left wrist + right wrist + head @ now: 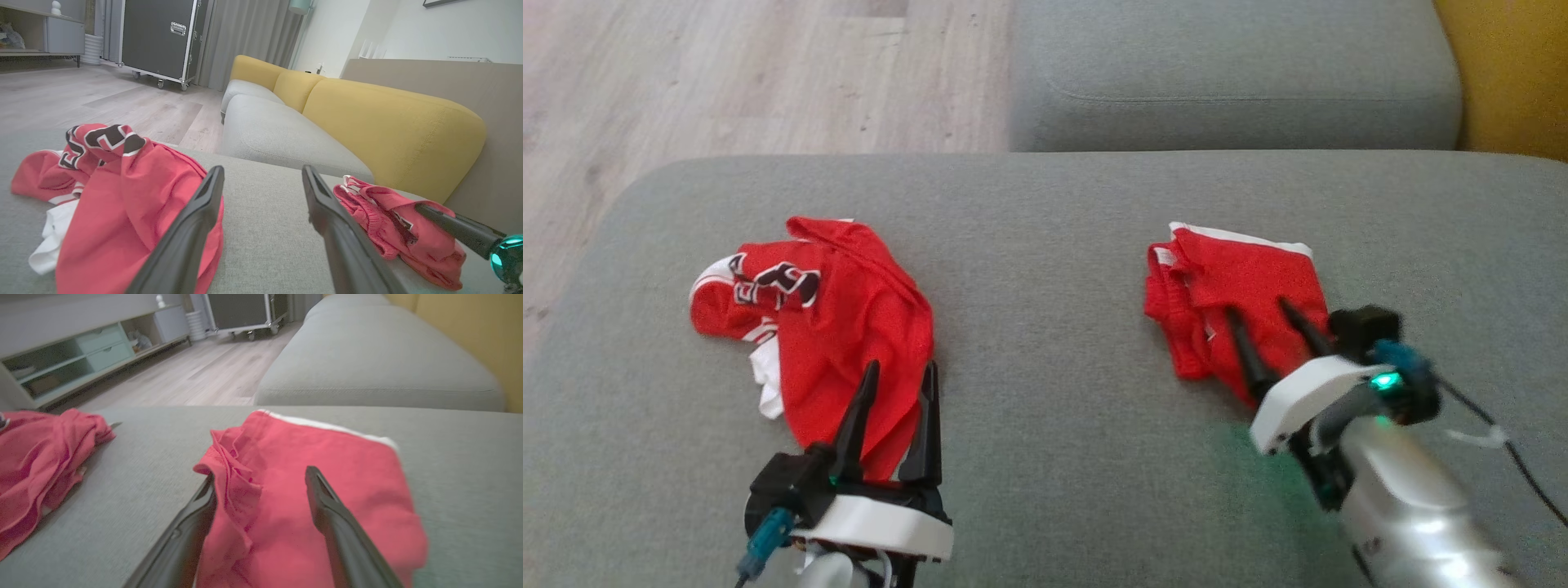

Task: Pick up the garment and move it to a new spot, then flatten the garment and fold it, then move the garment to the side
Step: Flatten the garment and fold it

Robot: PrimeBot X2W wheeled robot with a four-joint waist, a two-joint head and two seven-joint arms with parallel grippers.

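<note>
Garment (1241, 302) — red, white-edged, folded small — lies on the right part of the grey sofa cushion (1054, 269). I see my right tool (1258, 307) spread wide, its fingers over the fabric, pinching nothing. Left tool (903, 367) is spread too — tips at the near edge of a crumpled red jersey (849, 318), well apart from the folded piece.

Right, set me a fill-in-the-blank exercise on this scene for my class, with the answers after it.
1. The jersey and the folded garment are both ___ in colour.
2. The crumpled jersey lies on the robot's ___ side.
3. The backrest is ___.
4. The right gripper stands ___ over the folded garment.
Missing words: red; left; yellow; open.
</note>
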